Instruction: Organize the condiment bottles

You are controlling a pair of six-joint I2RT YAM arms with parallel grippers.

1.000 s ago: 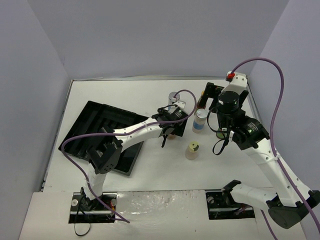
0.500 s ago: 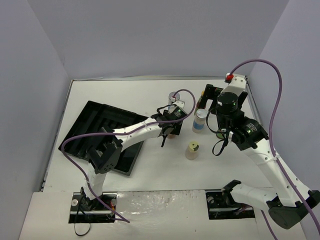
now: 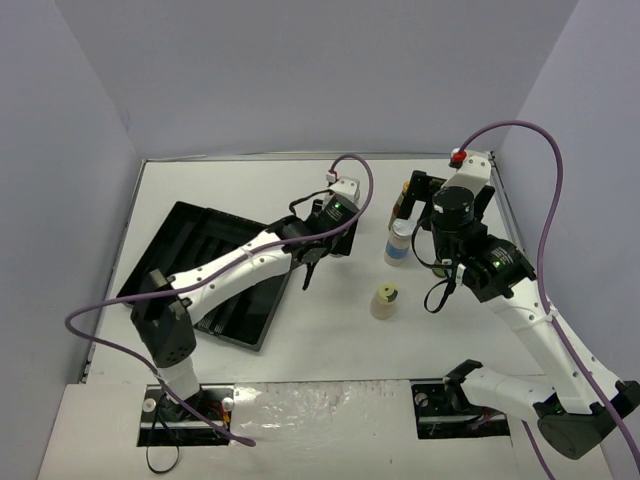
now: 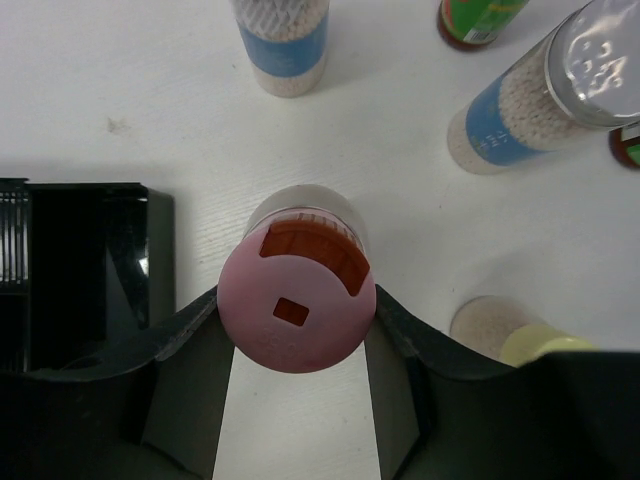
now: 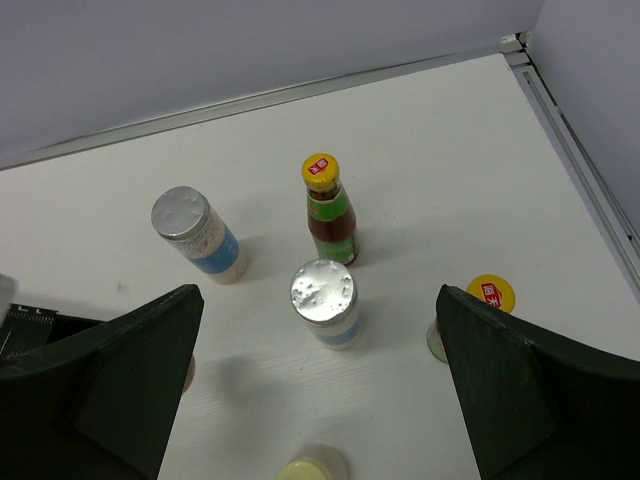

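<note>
One pink-capped bottle [image 4: 297, 300] is squeezed tight in the left claw [image 4: 297, 312], which has carried it away from the pale-yellow-capped bottle [image 3: 385, 300] and up next to the black tray [image 4: 60, 260], so it looks almost ready to go in.

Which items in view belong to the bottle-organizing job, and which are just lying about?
Job:
pink-capped bottle
silver-lidded bottles
pale-yellow-capped bottle
dark yellow-capped bottles
black ridged tray

Lying about:
nothing

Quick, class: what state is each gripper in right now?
Left gripper: closed on the pink-capped bottle.
Right gripper: open, holding nothing.
</note>
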